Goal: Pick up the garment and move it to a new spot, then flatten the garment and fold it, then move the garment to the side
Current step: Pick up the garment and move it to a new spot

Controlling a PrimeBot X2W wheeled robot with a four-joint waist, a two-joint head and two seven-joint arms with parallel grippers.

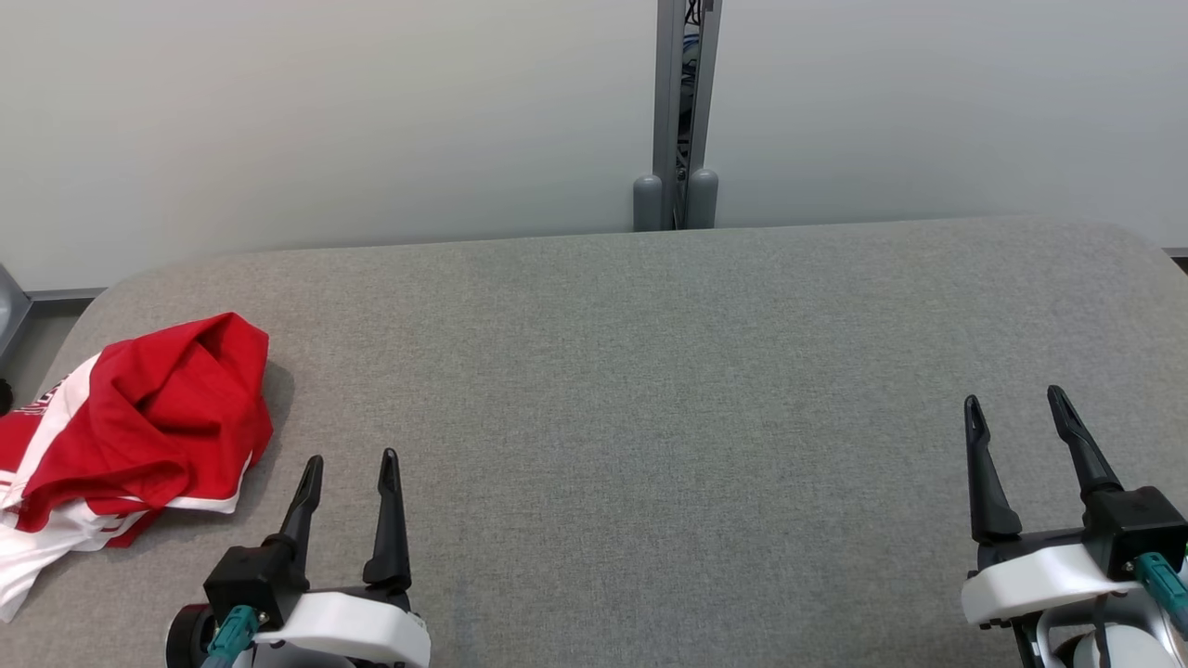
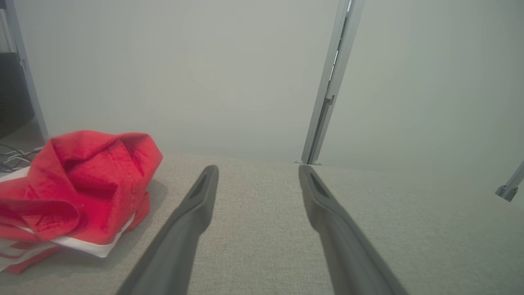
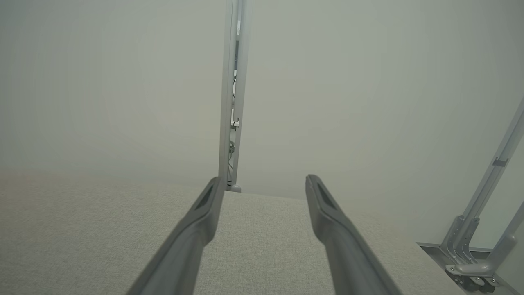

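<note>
Lying bunched up at the left edge of the head view: the garment, red with white bands (partly running past the frame's left border), resting on the grey desk. Hovering at the lower left, just right of the cloth and not touching it: the left tool, fingers spreading wide, grasping nothing. Hanging at the lower right, well apart from the cloth: the right tool, likewise released and gripping nothing. Showing at the middle left of the left wrist view: the garment, heaped beside the spread left tool. Pointing toward a grey post at the top centre of the right wrist view: the right tool, over the desk fabric.
</note>
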